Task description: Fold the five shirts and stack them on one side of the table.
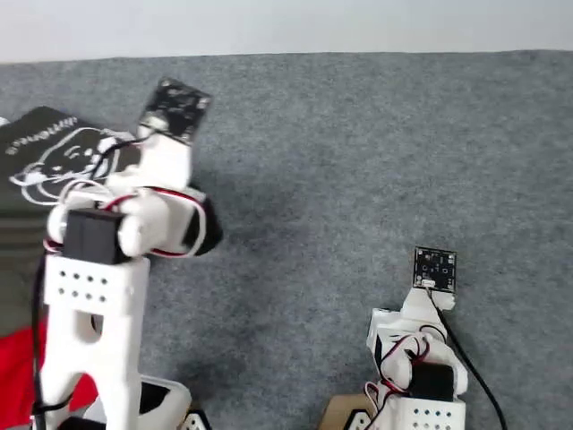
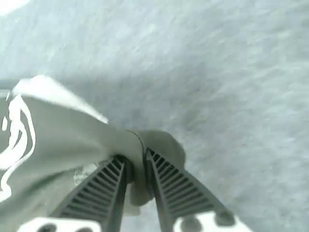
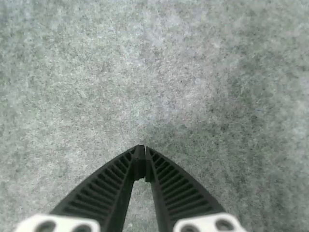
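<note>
Left jaws tight on the dark printed shirt (image 2: 58,140), its length out to the left; right jaws closed, empty.

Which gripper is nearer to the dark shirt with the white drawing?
Left. The left gripper is shut on a fold of the dark shirt. The right gripper, shut, rests on the grey table, apart from it.
</note>
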Available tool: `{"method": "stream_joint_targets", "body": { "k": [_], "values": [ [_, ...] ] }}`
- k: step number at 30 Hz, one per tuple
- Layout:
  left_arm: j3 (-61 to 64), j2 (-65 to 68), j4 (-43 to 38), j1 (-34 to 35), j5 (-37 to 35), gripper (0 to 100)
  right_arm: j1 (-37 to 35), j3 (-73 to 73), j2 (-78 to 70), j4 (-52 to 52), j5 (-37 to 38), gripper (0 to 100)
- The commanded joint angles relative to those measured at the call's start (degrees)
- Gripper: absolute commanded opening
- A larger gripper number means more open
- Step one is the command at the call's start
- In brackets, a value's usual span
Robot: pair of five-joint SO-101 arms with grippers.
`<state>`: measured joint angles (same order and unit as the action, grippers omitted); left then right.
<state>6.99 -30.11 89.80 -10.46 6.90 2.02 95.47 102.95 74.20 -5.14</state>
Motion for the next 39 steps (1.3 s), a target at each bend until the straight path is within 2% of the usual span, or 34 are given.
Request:
{"method": "stream_joint_targets", "body": {
  "k": [1,5,10,15,22,33,39],
  "values": [
    [-7.6,-0.97,0.53,-10.9,-0.7,0,-0.22,0.97,0.57,0.4,-0.35,1.0],
    [-12.26,-0.88,2.37,-21.01,-0.53,0,-0.22,0.97,0.57,0.4,-0.35,1.0],
    [-13.41,-1.23,7.21,-29.1,1.41,0,-0.22,0.97,0.57,0.4,-0.35,1.0],
    [-13.05,-1.32,10.55,-30.59,4.84,0,-0.22,0.97,0.57,0.4,-0.35,1.0],
    [-12.97,-1.41,10.81,-19.25,4.92,0,-0.22,0.97,0.57,0.4,-0.35,1.0],
    [-5.85,-1.41,10.81,8.18,11.34,0,-0.22,0.97,0.57,0.4,-0.35,1.0],
    [0.13,-1.41,10.9,19.43,11.34,0,-0.22,0.97,0.57,0.4,-0.35,1.0]
  ]
}}
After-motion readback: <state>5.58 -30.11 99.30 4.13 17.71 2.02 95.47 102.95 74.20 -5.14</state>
